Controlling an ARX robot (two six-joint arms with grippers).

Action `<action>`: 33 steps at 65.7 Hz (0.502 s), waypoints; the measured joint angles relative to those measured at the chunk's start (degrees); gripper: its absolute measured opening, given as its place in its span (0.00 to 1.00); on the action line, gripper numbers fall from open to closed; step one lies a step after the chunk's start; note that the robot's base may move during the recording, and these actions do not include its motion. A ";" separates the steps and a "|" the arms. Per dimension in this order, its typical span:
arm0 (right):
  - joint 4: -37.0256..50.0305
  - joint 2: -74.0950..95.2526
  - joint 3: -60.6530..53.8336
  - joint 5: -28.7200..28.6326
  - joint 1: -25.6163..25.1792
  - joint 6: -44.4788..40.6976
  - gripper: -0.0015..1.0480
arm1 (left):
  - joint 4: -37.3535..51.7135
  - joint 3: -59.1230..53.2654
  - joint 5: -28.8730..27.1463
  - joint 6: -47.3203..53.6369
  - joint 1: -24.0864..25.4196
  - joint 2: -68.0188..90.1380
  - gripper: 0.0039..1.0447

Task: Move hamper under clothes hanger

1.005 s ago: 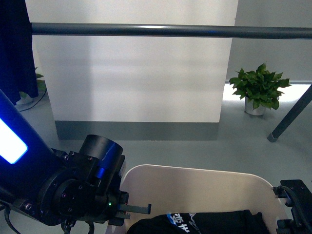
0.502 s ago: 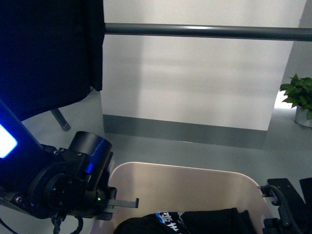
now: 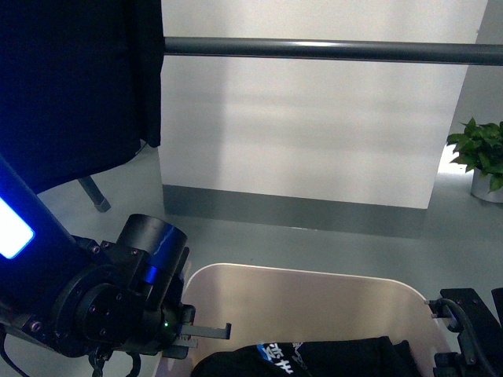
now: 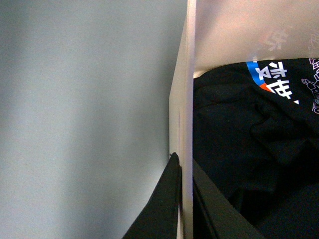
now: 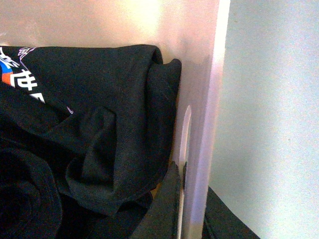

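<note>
Nearest, the left wall of a beige plastic rectangular hamper [image 3: 314,306] with rounded corners is clamped between the left fingers [image 4: 162,214], one finger outside the wall and one inside. The right wall is gripped likewise by the right fingers [image 5: 164,214], closed on it just beside a slot handle [image 5: 185,127]. A crumpled black garment [image 3: 322,357] with white and blue print is held in the hamper, which is stood on the grey floor [image 3: 330,247] close before the robot, between its arms. Higher in the front view, the long dark grey metal bar of the clothes hanger [image 3: 330,50] is seen crossing above the hamper's far rim; whether the hamper lies directly beneath cannot be told. A dark navy cloth [image 3: 71,86] is hung at its left end. A green potted plant [image 3: 479,153] is seen far right.
</note>
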 joint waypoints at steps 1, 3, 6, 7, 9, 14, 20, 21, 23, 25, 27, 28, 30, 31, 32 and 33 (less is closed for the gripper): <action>0.00 0.00 0.00 0.00 0.00 0.00 0.04 | 0.00 0.00 0.00 0.00 0.00 0.00 0.04; 0.00 0.00 0.00 0.00 0.00 -0.02 0.04 | 0.00 0.00 -0.04 0.00 0.00 0.00 0.04; 0.00 0.00 0.00 -0.04 0.07 -0.07 0.04 | 0.00 0.00 -0.11 -0.02 0.00 0.00 0.04; 0.00 0.00 0.00 -0.07 0.07 -0.07 0.04 | 0.00 0.00 -0.15 -0.02 0.02 0.00 0.04; 0.00 0.00 0.00 -0.09 0.17 -0.07 0.04 | 0.00 0.00 -0.28 0.00 0.09 0.00 0.04; 0.00 0.00 0.00 -0.17 0.39 -0.07 0.04 | 0.00 0.00 -0.46 0.00 0.31 0.00 0.04; 0.00 0.00 0.00 -0.24 0.48 -0.07 0.04 | 0.00 0.00 -0.48 -0.02 0.42 0.00 0.04; 0.00 0.00 0.00 -0.22 0.48 -0.07 0.04 | 0.00 0.00 -0.46 -0.02 0.42 0.00 0.04; 0.00 0.00 0.00 -0.20 0.48 -0.07 0.04 | 0.00 0.00 -0.46 0.00 0.39 0.00 0.04; 0.00 0.00 0.00 -0.20 0.48 -0.07 0.04 | 0.00 0.00 -0.44 0.00 0.39 0.00 0.04; 0.00 0.00 0.00 -0.15 0.46 -0.07 0.04 | 0.00 0.00 -0.42 0.00 0.37 0.00 0.04; 0.00 0.00 0.00 -0.15 0.46 -0.07 0.04 | 0.00 0.00 -0.42 -0.02 0.35 0.00 0.04; 0.00 0.00 0.00 -0.15 0.44 -0.07 0.04 | 0.00 0.00 -0.37 -0.02 0.35 0.00 0.04; 0.00 0.00 0.00 -0.15 0.42 -0.07 0.04 | 0.00 0.00 -0.35 0.00 0.35 0.00 0.04; 0.00 0.00 0.00 -0.15 0.42 -0.07 0.04 | 0.00 0.00 -0.33 0.00 0.35 0.00 0.04; 0.00 0.00 0.00 -0.17 0.42 -0.07 0.04 | 0.00 0.00 -0.33 0.00 0.35 0.00 0.04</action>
